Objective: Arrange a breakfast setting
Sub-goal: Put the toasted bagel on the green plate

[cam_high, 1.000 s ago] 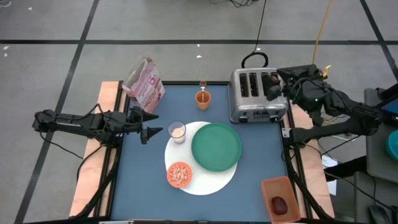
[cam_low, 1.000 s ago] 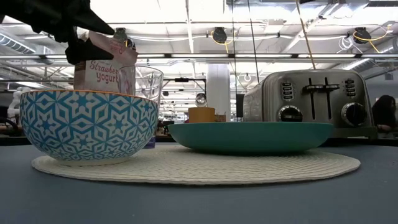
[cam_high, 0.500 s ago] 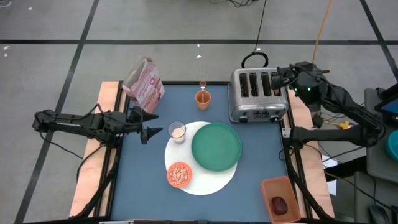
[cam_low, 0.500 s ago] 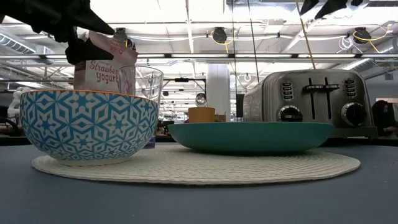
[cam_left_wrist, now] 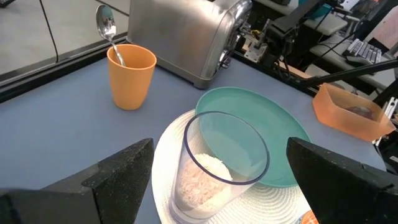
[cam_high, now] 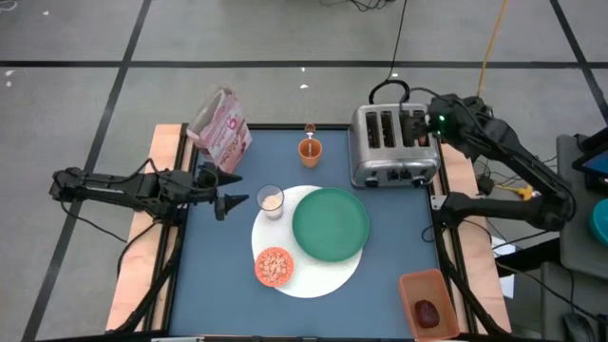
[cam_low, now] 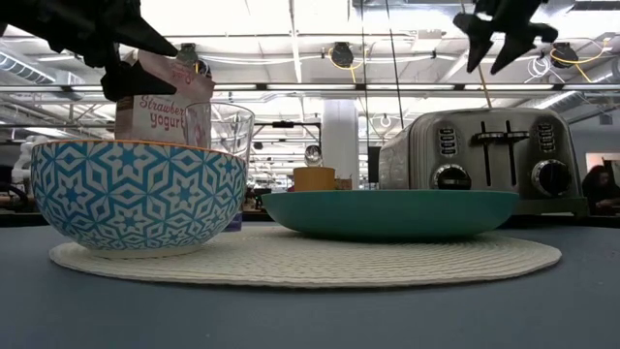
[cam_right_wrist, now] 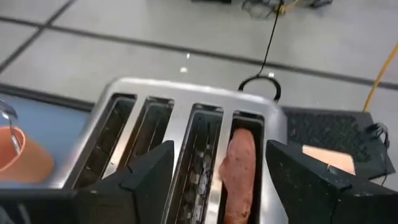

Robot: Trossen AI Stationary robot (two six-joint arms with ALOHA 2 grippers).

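Above the toaster (cam_high: 392, 144), far right: right gripper (cam_low: 503, 39), fingers spread, empty, poised over the slot holding the long pinkish food item (cam_right_wrist: 239, 171). I want the fingers straddling that slot squarely, then descending straight (slot walls leave little room). Left gripper (cam_high: 235, 188), also spread, waits beside the glass of pale flakes on the white mat (cam_high: 318, 280) with the green plate (cam_high: 331, 223). The item's lower half is hidden; its depth I cannot judge.

Blue desk (cam_high: 380, 285); round white mat (cam_high: 328, 275); teal-green plate (cam_high: 331, 224); bowl (cam_low: 136, 194) patterned in blue-and-white geometric stars; orange cup (cam_high: 310, 150); pink cereal box (cam_high: 220, 128); silver toaster (cam_high: 391, 144).
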